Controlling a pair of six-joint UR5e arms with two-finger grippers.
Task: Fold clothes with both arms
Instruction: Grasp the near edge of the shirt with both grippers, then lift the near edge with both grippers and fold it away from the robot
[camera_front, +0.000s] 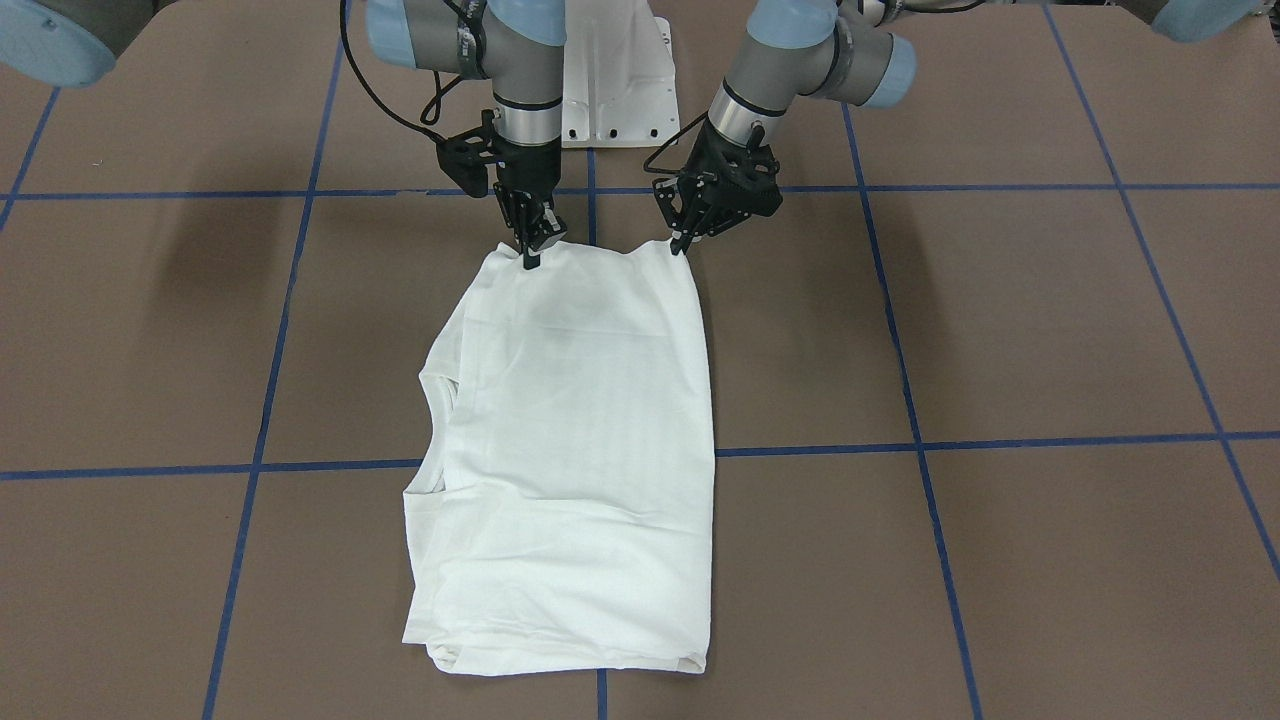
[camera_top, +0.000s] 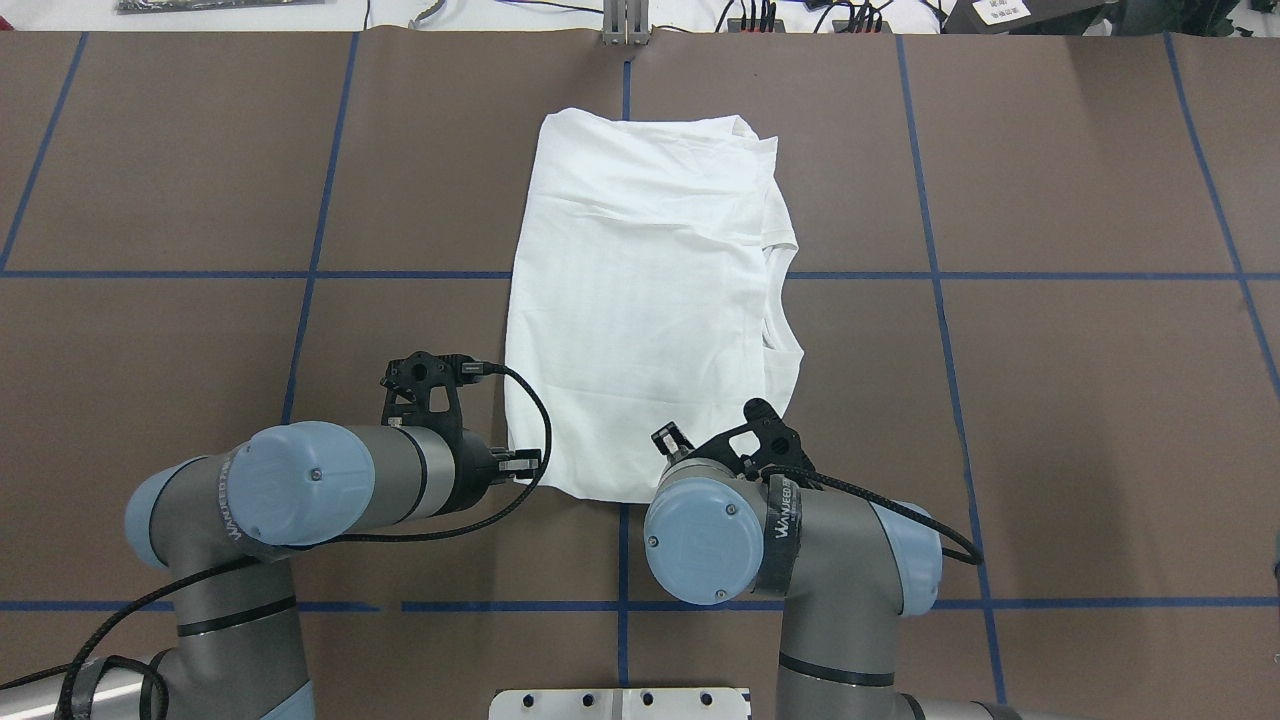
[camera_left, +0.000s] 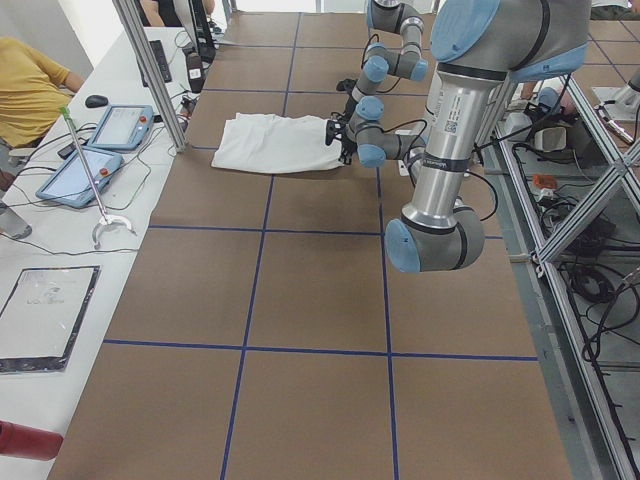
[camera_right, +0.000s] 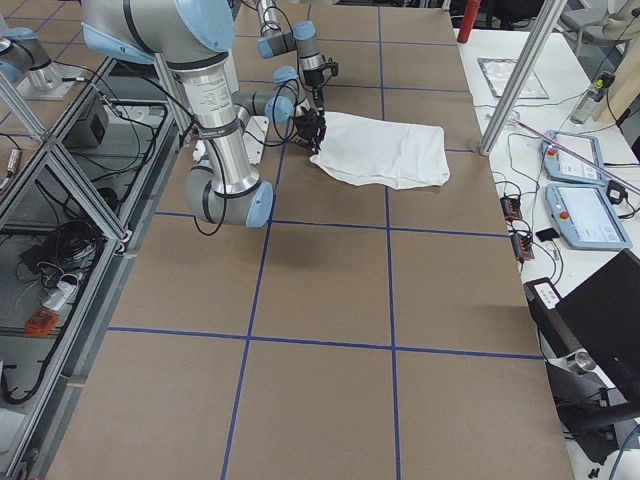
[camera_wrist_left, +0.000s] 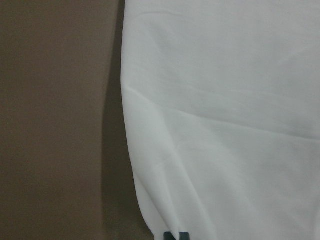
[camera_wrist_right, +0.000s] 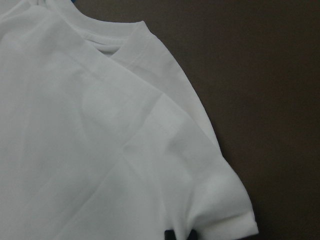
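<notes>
The white T-shirt (camera_front: 580, 430) lies folded into a tall rectangle on the brown table, also seen from overhead (camera_top: 640, 290). Its collar (camera_front: 440, 395) shows at one long edge; no printed text shows. My left gripper (camera_front: 680, 245) is shut on the shirt's near corner on my left. My right gripper (camera_front: 530, 258) is shut on the other near corner. The near edge sags slightly between the two pinched corners. The left wrist view shows plain cloth (camera_wrist_left: 225, 125) beside bare table. The right wrist view shows layered cloth (camera_wrist_right: 100, 150) and a hemmed corner.
The white pedestal mount (camera_front: 615, 90) stands just behind the grippers. Blue tape lines (camera_front: 1000, 440) grid the table. A side bench with tablets (camera_left: 95, 150), an aluminium post (camera_left: 150, 70) and a seated operator (camera_left: 30, 90) lies beyond the shirt's far end.
</notes>
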